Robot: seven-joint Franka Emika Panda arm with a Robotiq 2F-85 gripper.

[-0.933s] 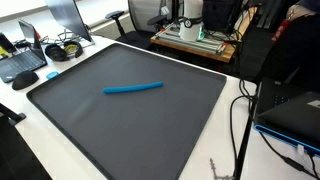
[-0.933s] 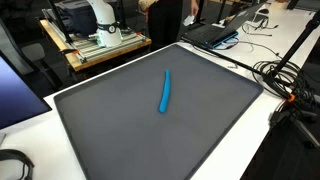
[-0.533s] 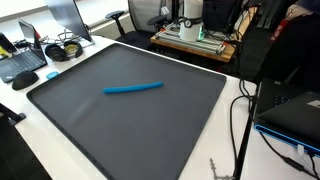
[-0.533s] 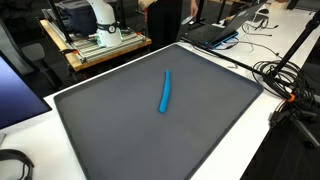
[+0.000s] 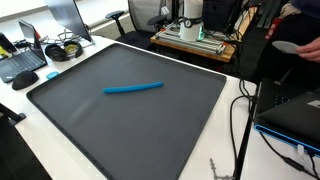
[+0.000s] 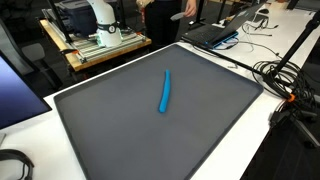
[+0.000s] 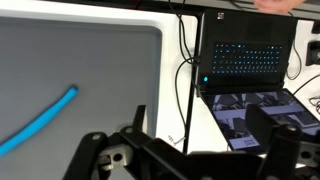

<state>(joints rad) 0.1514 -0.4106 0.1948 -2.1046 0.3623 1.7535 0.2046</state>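
A long, slightly bent blue stick (image 5: pixel 133 88) lies alone near the middle of a dark grey mat (image 5: pixel 150 130); both show in both exterior views (image 6: pixel 165 91) (image 6: pixel 190 140). In the wrist view the stick (image 7: pixel 40 122) lies at the left on the mat. My gripper (image 7: pixel 205 125) shows only in the wrist view. Its two dark fingers stand wide apart with nothing between them, high above the white table edge beside the mat. The gripper and arm are out of view in both exterior views.
An open laptop (image 7: pixel 245 60) with cables (image 7: pixel 188 70) sits on the white table beside the mat, also in the exterior views (image 5: pixel 295 110) (image 6: pixel 215 33). Headphones and devices (image 5: pixel 60 47) lie at one corner. A person's hand (image 5: pixel 285 45) reaches in near the laptop. The robot base (image 6: pixel 100 15) stands behind.
A person's hand has come into view near the laptop side. The blue stick and the mat have not moved.
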